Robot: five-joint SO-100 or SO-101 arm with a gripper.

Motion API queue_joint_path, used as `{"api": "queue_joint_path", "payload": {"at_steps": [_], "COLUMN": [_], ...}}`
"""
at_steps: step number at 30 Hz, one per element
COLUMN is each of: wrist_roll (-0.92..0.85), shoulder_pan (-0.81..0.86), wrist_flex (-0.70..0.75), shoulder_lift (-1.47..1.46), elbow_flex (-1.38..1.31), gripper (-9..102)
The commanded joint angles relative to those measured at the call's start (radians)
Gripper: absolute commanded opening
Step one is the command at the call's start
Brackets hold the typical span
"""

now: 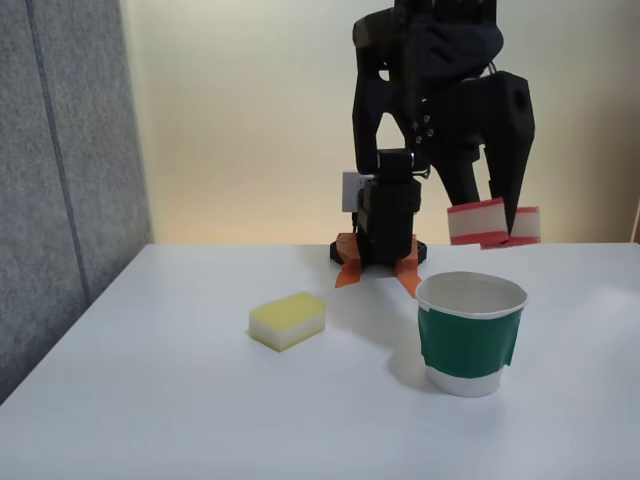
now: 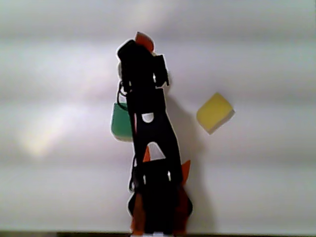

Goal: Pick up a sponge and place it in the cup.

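Fixed view: black arm reaches forward from its base at the far middle of the white table [image 1: 150,400], and its gripper [image 1: 497,232] is clamped on the sponge [image 1: 478,222], held in the air above and slightly behind the cup [image 1: 470,335], clear of the rim. Sponge reads as three layers: red band on top, whitish foam in the middle, thin red strip at the bottom; one dark finger [image 1: 518,190] crosses its front face, so it shows as a left part and a smaller right part. It sits roughly level, slightly tilted. Cup stands upright on the right side of the table, white paper with a wide dark green band, open mouth showing a white inside. Yellow-topped sponge [image 1: 288,319] lies flat on the table to the left of the cup, well apart from it. Orange tape [image 1: 350,272] marks the arm's base. Other view from above: arm covers most of the green cup [image 2: 120,122]; the yellow sponge [image 2: 214,112] lies off to the right, and a reddish patch [image 2: 144,40] shows at the arm's tip.
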Motion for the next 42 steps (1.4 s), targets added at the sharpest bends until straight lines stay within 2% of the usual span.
{"api": "queue_joint_path", "payload": {"at_steps": [1, 5, 10, 16, 30, 33, 37, 42], "wrist_roll": [-0.043, -0.08, -0.08, -0.118, -0.137, -0.106, -0.055, -0.158], "shoulder_pan": [-0.002, 0.011, 0.018, 0.021, 0.049, 0.06, 0.092, 0.156], "wrist_flex": [-0.046, -0.104, -0.156, -0.198, -0.081, -0.026, 0.008, -0.037], "shoulder_lift": [-0.008, -0.035, -0.02, 0.031, 0.14, 0.146, 0.083, -0.091], "elbow_flex": [0.002, -0.003, 0.025, 0.063, 0.081, 0.048, -0.043, -0.192], "gripper": [0, 2, 22, 30, 29, 24, 9, 9]}}
